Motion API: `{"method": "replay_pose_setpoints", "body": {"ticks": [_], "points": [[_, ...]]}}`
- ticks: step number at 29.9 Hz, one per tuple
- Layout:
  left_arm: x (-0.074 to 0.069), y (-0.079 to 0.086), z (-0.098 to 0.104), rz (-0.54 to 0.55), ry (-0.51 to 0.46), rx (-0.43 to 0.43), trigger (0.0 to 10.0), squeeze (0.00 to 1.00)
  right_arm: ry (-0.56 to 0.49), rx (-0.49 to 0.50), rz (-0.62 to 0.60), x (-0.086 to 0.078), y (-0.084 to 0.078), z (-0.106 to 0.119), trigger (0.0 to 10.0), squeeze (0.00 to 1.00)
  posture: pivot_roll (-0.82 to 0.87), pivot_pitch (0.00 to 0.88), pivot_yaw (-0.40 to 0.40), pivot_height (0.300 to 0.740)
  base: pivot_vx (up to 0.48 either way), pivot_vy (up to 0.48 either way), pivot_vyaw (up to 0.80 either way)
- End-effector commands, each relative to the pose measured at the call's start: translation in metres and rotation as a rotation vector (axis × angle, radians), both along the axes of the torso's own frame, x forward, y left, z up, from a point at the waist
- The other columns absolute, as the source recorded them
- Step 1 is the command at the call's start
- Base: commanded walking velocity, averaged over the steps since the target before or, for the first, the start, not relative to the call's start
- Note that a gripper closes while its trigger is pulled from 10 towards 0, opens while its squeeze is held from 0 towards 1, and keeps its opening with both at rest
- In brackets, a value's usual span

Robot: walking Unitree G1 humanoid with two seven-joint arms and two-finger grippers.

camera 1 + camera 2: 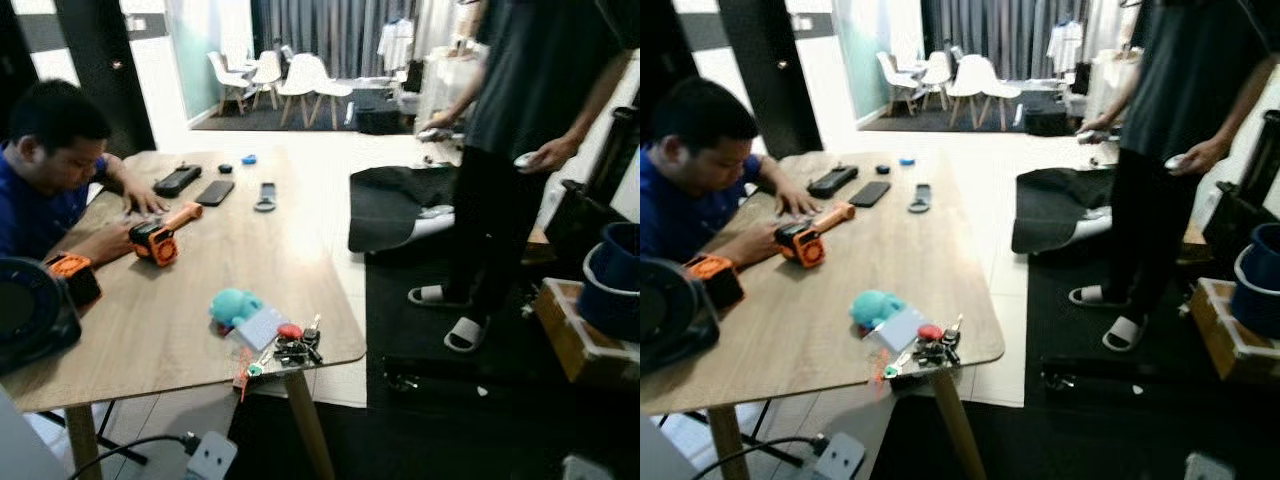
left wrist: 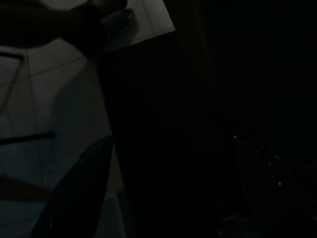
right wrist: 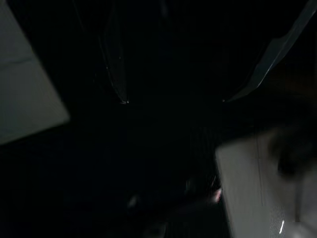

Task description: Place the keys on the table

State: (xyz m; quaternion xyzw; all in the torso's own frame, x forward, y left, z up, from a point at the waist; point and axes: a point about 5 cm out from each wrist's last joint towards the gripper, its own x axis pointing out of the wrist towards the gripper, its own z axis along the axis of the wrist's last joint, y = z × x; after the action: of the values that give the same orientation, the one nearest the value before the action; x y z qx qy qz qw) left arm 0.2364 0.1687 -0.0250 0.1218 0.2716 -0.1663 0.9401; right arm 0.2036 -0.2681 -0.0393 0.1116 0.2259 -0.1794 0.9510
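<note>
Lying at the near corner of the surface, the keys form a loose bunch of dark metal with a red fob and a pale card-like tag beside it; a teal soft toy sits just behind them, touching or nearly touching the tag; judged from this, the bunch is already resting on the surface and close to its edge

Handling judgement: the bunch is light, rigid in each piece but floppy as a whole; it will sag and swing from any single point of hold; metal parts are likely slippery against the fingers; the best hold is probably across the ring or the thick cluster where the pieces meet, not on one hanging key; nothing here looks fragile

Left gripper: its wrist view is very dark; two finger outlines stand well apart over shaded floor, so the fingers read as spread, holding nothing; right gripper: two finger tips likewise stand apart with dark space between them; the keys cannot be placed relative to either gripper from these dark views
</note>
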Motion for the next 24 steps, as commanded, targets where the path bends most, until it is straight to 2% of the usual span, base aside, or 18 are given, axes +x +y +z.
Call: {"method": "replay_pose_setpoints", "body": {"ticks": [1,2,5,11,13,14,15,24], "points": [[-0.01,0.009,-0.013,0.073,0.078,0.026,10.0,0.0,0.106,0.037,0.06,-0.011,0.015,-0.015,10.0,0.0,0.03,0.017,0.039,0.74,0.0,0.0,0.0],[-0.01,0.009,-0.013,0.073,0.078,0.026,10.0,0.0,0.106,0.037,0.06,-0.011,0.015,-0.015,10.0,0.0,0.03,0.017,0.039,0.74,0.0,0.0,0.0],[-0.011,0.011,-0.017,0.121,0.106,0.012,10.0,0.0,0.224,0.087,0.119,-0.029,0.036,-0.033,10.0,0.0,0.04,0.015,0.036,0.74,0.0,0.0,0.0],[-0.008,0.009,-0.016,0.13,0.094,-0.008,10.0,0.0,0.271,0.178,0.043,-0.044,0.051,-0.045,10.0,0.0,0.06,0.023,0.038,0.74,0.0,0.0,0.0],[-0.008,0.009,-0.017,0.131,0.093,-0.006,10.0,0.0,0.314,0.238,0.048,-0.052,0.063,-0.051,10.0,0.0,0.06,0.027,0.046,0.74,0.0,0.0,0.0],[-0.008,0.009,-0.017,0.131,0.093,-0.006,10.0,0.0,0.314,0.238,0.048,-0.052,0.063,-0.051,10.0,0.0,0.06,0.027,0.046,0.74,0.0,0.0,0.0],[-0.008,0.009,-0.017,0.124,0.094,-0.001,10.0,0.0,0.358,0.27,0.067,-0.06,0.072,-0.056,10.0,0.0,0.06,0.029,0.048,0.74,0.0,0.0,0.0],[-0.007,0.011,-0.017,0.117,0.092,0.013,10.0,0.0,0.403,0.24,0.089,-0.068,0.076,-0.06,10.0,0.0,0.07,0.035,0.062,0.74,0.0,0.0,0.0]]}}
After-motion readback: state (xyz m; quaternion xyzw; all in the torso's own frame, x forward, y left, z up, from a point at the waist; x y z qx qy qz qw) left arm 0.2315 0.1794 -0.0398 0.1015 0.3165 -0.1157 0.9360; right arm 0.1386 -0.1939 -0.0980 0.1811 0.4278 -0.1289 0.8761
